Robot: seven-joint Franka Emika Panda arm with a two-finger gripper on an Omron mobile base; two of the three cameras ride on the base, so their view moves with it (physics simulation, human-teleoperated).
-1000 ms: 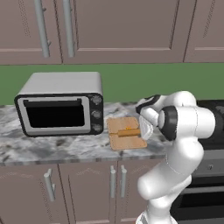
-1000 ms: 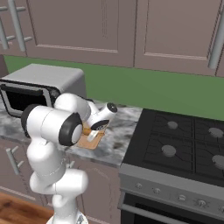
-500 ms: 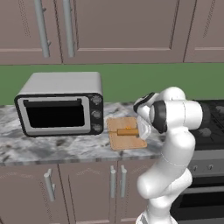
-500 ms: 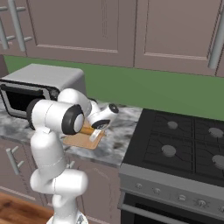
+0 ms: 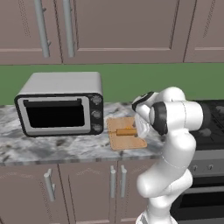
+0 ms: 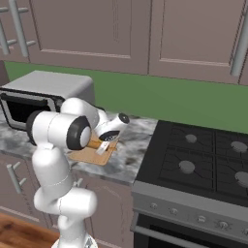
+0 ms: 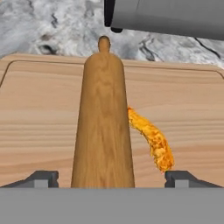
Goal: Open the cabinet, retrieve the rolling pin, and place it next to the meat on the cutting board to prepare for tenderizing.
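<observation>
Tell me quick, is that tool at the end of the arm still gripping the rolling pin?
Tool: open, fingertips spread clear of both sides of the rolling pin, which lies on the cutting board beside the meat.

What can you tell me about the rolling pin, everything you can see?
The rolling pin is a smooth orange-brown wooden cylinder with a small rounded handle at its far end. It lies flat on the light wooden cutting board, running across it. The orange-yellow meat lies right beside it, touching its side. The open gripper straddles its near end, fingertips clear of the wood.
</observation>
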